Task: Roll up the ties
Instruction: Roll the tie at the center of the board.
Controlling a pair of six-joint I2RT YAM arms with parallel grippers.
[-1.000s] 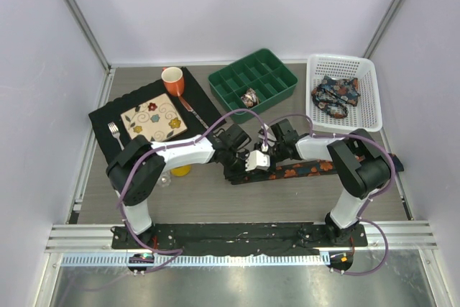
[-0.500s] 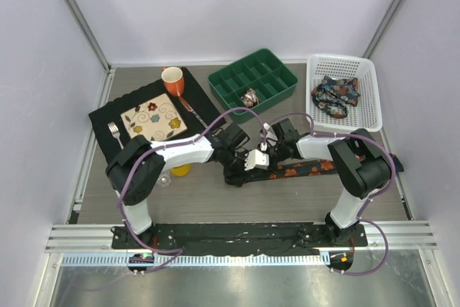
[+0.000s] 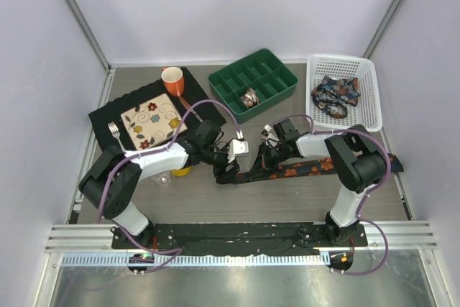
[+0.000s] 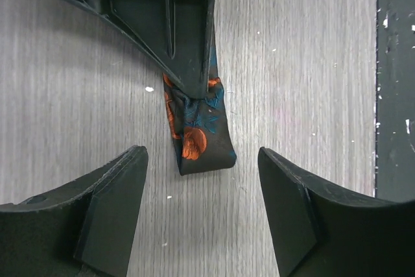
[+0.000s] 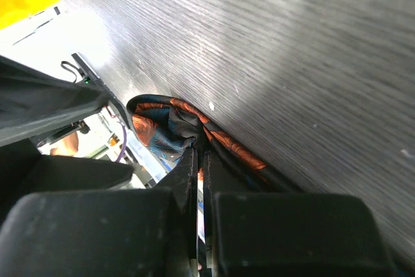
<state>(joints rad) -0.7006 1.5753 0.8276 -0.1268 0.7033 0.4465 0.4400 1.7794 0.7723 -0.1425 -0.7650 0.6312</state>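
One tie (image 3: 302, 169) on the desk (image 4: 311, 63), folded end pinched in the right tool (image 5: 198, 155), left tool (image 4: 201, 160) gaping open astride that end.

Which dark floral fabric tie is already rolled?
The small coil in the green divided plastic tray; the tie in the white mesh basket is a loose bundle, and the third tie lies stretched along the table.

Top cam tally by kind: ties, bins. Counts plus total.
Ties: 3 (strip on table, coil in green tray, bundle in white basket; bundle may be more than one)
Bins: 2 (green tray, white basket)
Total: 5
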